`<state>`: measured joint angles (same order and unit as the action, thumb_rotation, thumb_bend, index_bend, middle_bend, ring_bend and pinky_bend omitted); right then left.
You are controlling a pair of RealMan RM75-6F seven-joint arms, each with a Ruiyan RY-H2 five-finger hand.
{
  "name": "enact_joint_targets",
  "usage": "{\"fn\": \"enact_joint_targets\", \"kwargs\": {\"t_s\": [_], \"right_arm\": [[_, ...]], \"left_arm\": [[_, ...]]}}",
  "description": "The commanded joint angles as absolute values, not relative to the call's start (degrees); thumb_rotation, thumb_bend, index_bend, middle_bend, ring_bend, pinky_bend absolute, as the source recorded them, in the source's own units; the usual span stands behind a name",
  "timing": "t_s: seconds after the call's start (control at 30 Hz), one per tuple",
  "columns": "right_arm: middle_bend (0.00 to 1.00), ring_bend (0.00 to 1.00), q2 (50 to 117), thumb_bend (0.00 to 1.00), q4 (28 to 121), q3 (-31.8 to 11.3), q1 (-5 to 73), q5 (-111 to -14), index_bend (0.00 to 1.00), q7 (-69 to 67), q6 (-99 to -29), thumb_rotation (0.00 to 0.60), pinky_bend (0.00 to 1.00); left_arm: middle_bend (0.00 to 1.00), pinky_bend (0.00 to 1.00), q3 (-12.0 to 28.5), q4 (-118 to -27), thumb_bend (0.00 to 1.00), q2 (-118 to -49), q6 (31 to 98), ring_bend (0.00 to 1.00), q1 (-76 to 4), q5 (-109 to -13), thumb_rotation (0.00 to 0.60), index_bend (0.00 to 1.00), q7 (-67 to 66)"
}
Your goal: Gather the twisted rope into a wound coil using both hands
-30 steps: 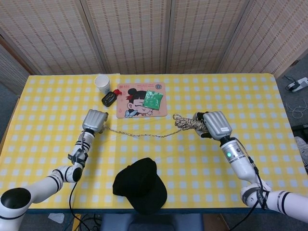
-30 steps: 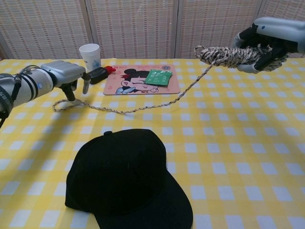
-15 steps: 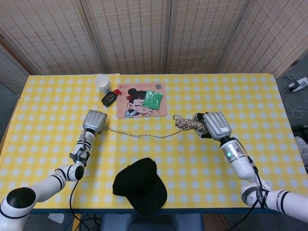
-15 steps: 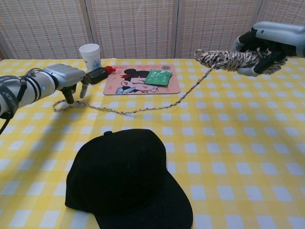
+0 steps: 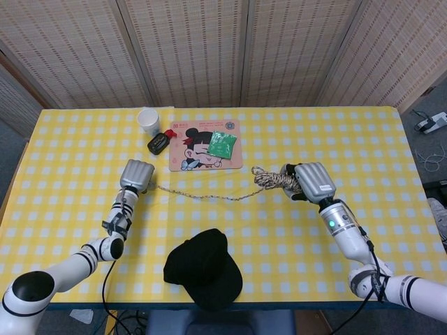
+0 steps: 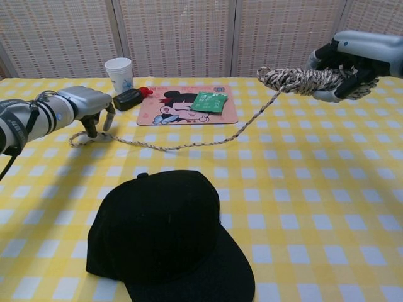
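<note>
Around the yellow checked table, we see a few bystander items.

Nearest us a black cap [image 6: 167,236] lies on the yellow-and-white checked tablecloth [image 6: 327,207], its brim toward the near edge. Toward the far side we see a pink cartoon-printed mat [image 6: 189,106] lying flat, with a small green packet [image 6: 208,101] resting on its right part. Just beside the mat's left end lies a black device [image 6: 128,98] with a small red piece [image 6: 145,92] at its end, touching or nearly touching the mat's corner; we cannot tell which. A white paper cup [image 6: 119,73] stands upright just behind it. Woven folding screens [image 5: 209,49] close off the background, and from the head view a white power strip [image 5: 431,123] lies on the floor at right.
</note>
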<state>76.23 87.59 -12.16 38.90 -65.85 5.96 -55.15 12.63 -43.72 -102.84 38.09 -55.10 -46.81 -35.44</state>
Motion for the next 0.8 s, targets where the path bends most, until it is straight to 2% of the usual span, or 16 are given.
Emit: {"fn": "enact_joint_targets", "kwargs": {"t_s": [0.03,0.8], "right_arm": [[0.68,0.52,76.3,0.64,87.5,-12.1,38.9,-65.8,0.82,5.9,-55.1,0.6,0.61],[0.68,0.52,76.8,0.63,86.5,-12.1,38.7,-65.8,0.82,5.0,-54.7,0.6,0.61]], "left_arm": [[1.0,1.0,12.6,-43.6,0.33,-103.0,38.0,1.0,-55.2,-46.3,0.6,0.66,-36.0],[1.0,1.0,12.9,-43.9,0.33,-104.0,38.3,1.0,-56.7,-39.2,0.6,0.7,-43.2]]}}
